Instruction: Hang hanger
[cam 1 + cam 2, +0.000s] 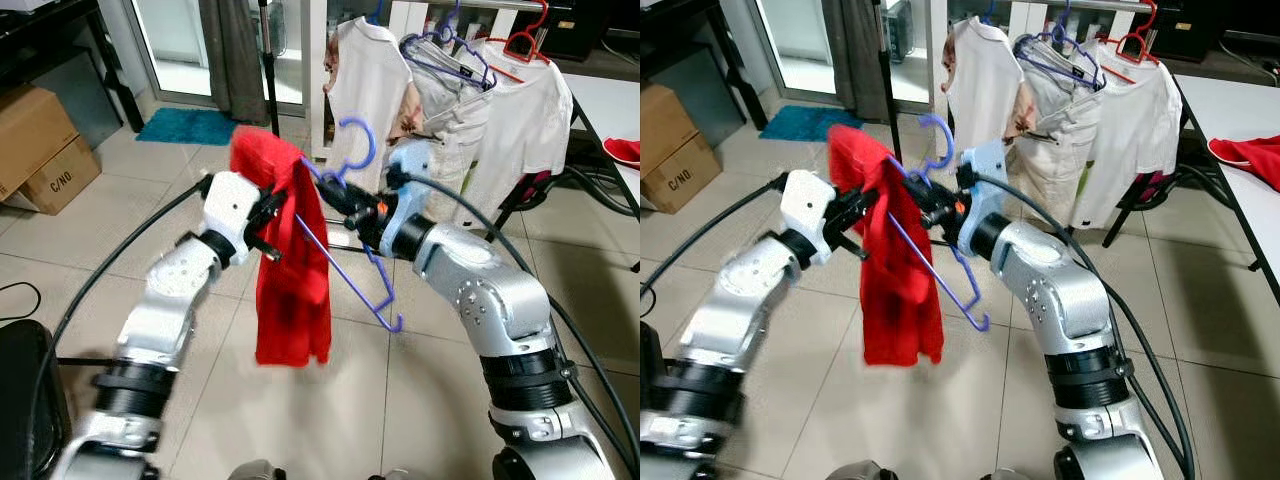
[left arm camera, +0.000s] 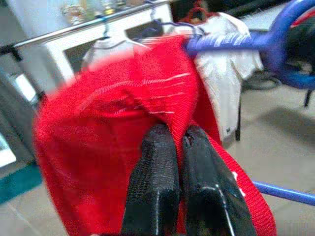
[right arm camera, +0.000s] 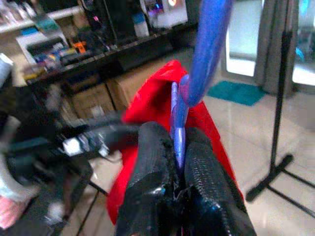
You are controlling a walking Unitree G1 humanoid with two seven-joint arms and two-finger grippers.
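A purple plastic hanger [image 1: 350,245] is held in the air between my arms, its hook [image 1: 357,140] pointing up. A red garment [image 1: 292,270] is draped over the hanger's left end and hangs down. My right gripper [image 1: 335,190] is shut on the hanger near its neck; the right wrist view shows its fingers [image 3: 152,187] pinching the purple bar [image 3: 178,132]. My left gripper [image 1: 275,210] is shut on the red cloth [image 2: 113,123], its two fingertips [image 2: 157,172] pressed together into the fabric. Behind stands the clothes rack [image 1: 480,50] with white shirts on hangers.
White shirts [image 1: 515,120] hang on the rack ahead, with a red hanger [image 1: 525,40] on top. A black stand pole [image 1: 268,65] rises at the left of the rack. Cardboard boxes [image 1: 40,150] sit at far left, a teal mat [image 1: 185,125] by the door, a white table [image 1: 610,110] at right.
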